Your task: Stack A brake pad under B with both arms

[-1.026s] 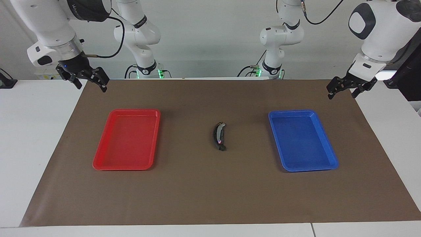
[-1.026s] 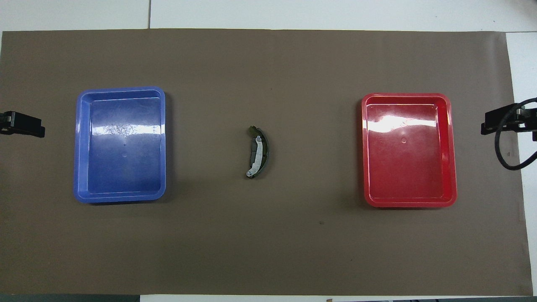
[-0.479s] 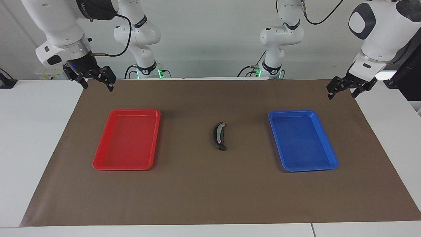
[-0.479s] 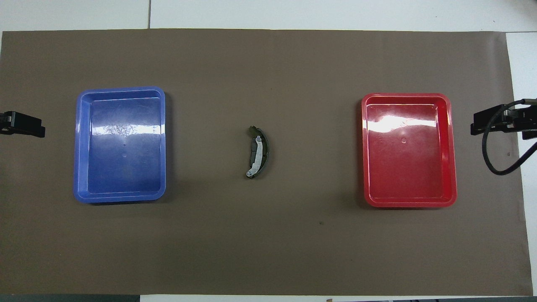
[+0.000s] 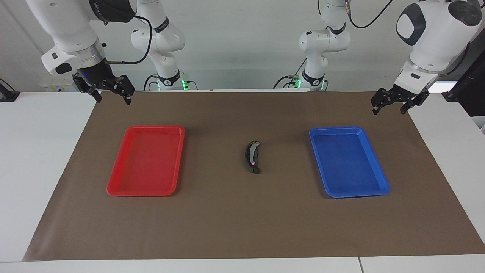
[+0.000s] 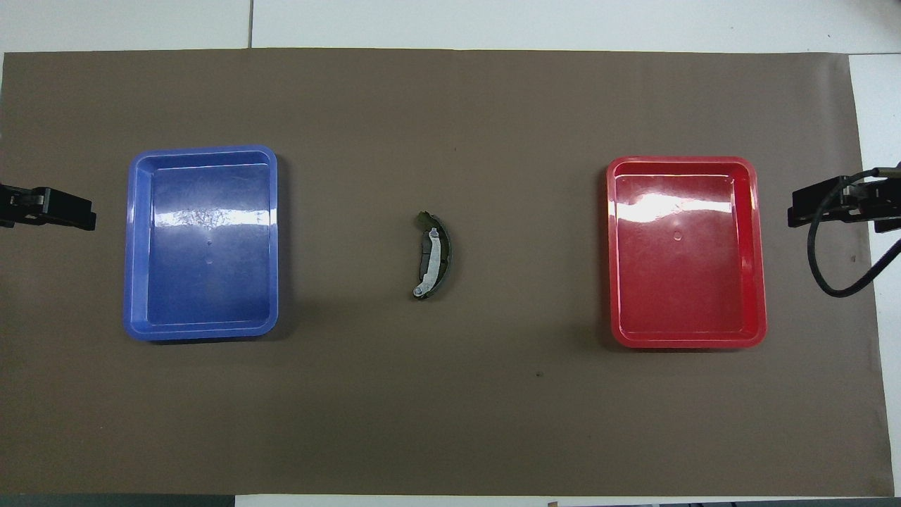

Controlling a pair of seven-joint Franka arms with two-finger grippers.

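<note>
1. I see B [image 5: 251,157], the crescent piece, lying on the A brake pad [image 6: 424,258] mid-mat [image 5: 235,227], between the 2 trays.
2. My left gripper [image 5: 390,104] hangs with fingers apart over the mat's edge beside the blue tray [image 5: 383,185].
3. My right gripper [image 5: 110,92] hangs likewise spread over the edge near the red tray [image 5: 113,189].

In the overhead view both grippers were cut off by the picture's edges, and the short pad [image 6: 424,258] lay mostly hidden under the crescent piece [image 6: 438,258].
</note>
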